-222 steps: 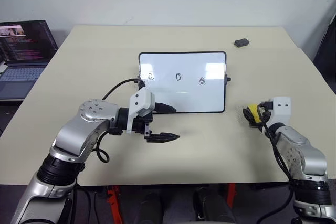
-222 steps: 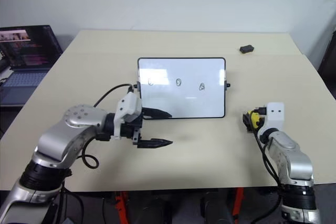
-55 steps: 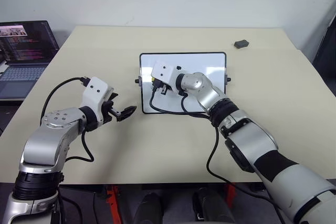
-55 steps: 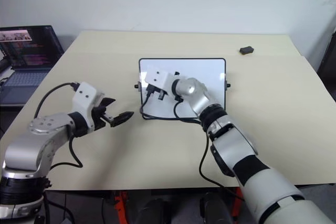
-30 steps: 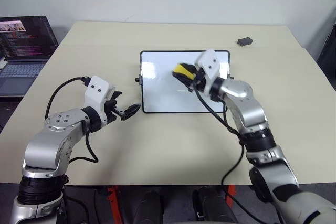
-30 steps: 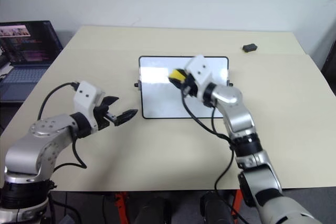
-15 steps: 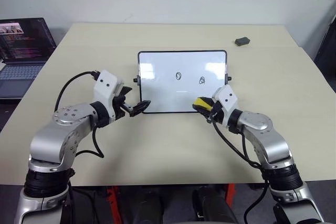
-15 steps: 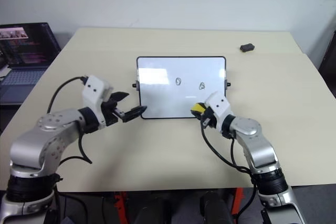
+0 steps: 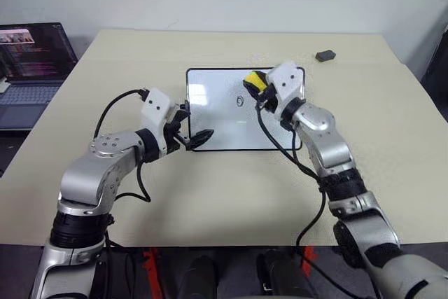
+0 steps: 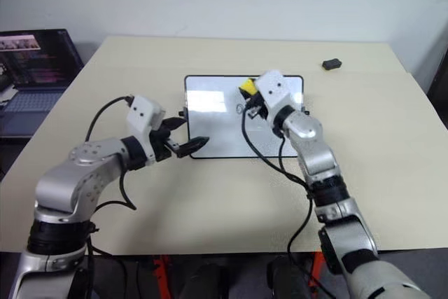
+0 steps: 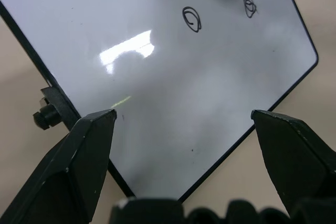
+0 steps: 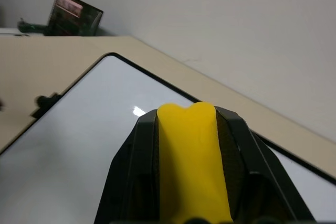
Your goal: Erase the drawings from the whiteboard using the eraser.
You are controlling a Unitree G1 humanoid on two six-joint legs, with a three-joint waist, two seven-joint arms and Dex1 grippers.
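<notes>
The whiteboard (image 9: 224,120) stands in the middle of the table. Two drawings show on it as small dark loops, one (image 11: 191,18) beside the other (image 11: 250,5); the head views show one loop (image 9: 241,101), just left of my right arm. My right gripper (image 9: 257,85) is shut on the yellow eraser (image 9: 253,80) and holds it at the upper middle of the board; I cannot tell if it touches. In the right wrist view the eraser (image 12: 191,150) sits clamped between the black fingers. My left gripper (image 9: 198,138) stands open at the board's lower left corner, its fingers (image 11: 92,135) wide apart.
An open laptop (image 9: 31,57) stands off the table's left side. A small dark grey object (image 9: 325,54) lies at the far right of the tan table (image 9: 231,194). The right arm and its cable cross the board's right half.
My right gripper has swung the eraser from the board's lower right edge up to its upper middle. The left gripper has moved right, closer to the board's lower left corner.
</notes>
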